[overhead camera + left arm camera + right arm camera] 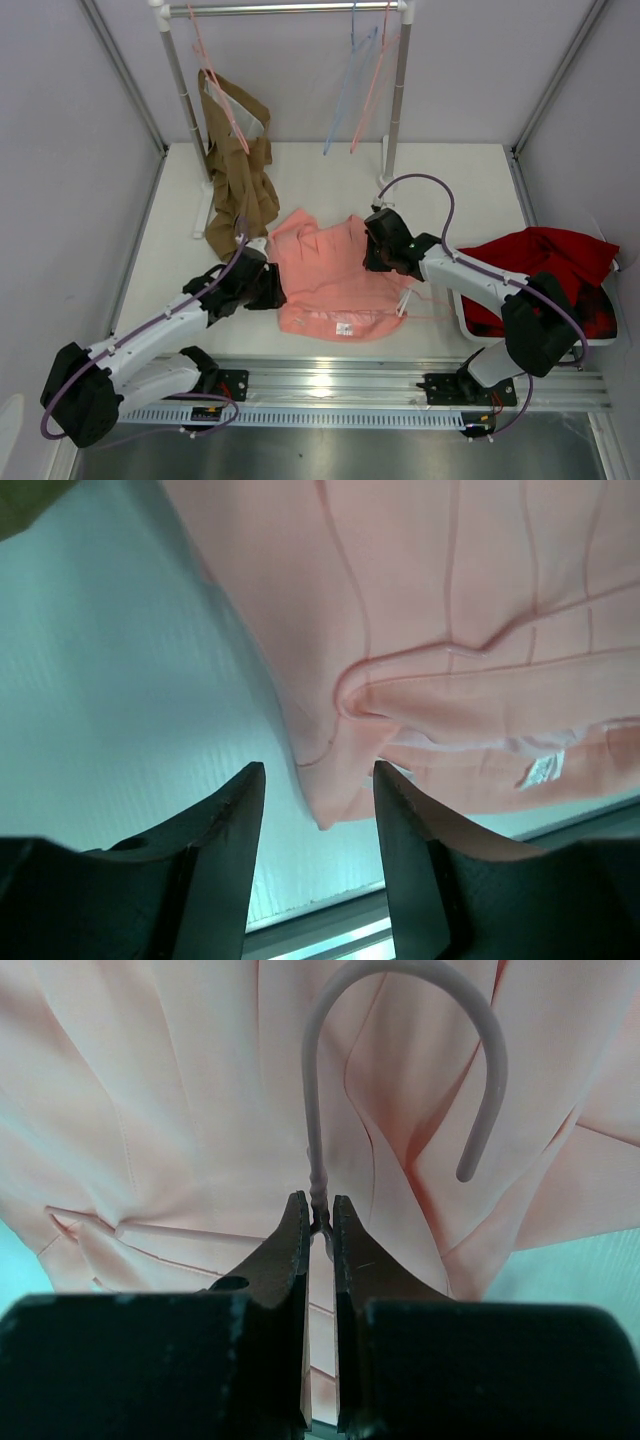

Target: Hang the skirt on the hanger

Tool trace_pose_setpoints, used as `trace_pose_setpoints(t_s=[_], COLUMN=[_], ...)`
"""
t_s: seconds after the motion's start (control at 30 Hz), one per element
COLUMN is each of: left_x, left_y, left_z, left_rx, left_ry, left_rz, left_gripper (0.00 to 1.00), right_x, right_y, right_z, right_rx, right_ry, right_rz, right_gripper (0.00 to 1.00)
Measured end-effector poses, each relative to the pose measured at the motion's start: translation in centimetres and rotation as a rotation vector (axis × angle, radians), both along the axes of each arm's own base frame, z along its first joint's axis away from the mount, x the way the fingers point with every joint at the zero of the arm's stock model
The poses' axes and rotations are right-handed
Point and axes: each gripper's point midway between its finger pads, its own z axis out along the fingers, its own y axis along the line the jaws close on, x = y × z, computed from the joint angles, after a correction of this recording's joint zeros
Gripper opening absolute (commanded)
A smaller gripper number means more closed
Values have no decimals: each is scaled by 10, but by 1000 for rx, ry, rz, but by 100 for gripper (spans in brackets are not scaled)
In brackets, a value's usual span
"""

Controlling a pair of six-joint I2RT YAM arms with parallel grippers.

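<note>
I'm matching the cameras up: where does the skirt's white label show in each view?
Top external: white label at lower centre, on the near hem of the skirt.
Left wrist: lower right, under the folds.
Right wrist: not in view.
Shared landmark: the salmon-pink skirt, in all three.

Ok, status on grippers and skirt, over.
Left gripper open, skirt corner between its jaws, ungripped. Right gripper shut on hanger neck. Skirt lying on table, not hung. Nothing in the way.
</note>
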Motion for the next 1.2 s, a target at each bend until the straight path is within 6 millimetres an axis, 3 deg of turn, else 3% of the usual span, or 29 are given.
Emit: trace_pose_setpoints(t_s=[0.2, 0.37, 0.6, 1.2], left_x=[-21, -40, -48, -47], left_y=[-31, -45, -72, -68], left_z=[14, -3, -14, -37], left_rx=[84, 197, 347, 465], left_ry=[-38, -5, 8, 33], left_rz=[-160, -283, -420, -445], left_gripper=[48, 45, 45, 44], right_x=[1, 1, 0, 1], right_y=[2, 3, 4, 4], right_z=[-2, -4, -6, -6], right_rx=[-1, 0, -2, 0], right_ry=[0, 3, 7, 6], right_rz=[-1, -3, -3, -2], right_gripper=[0, 0, 0, 0])
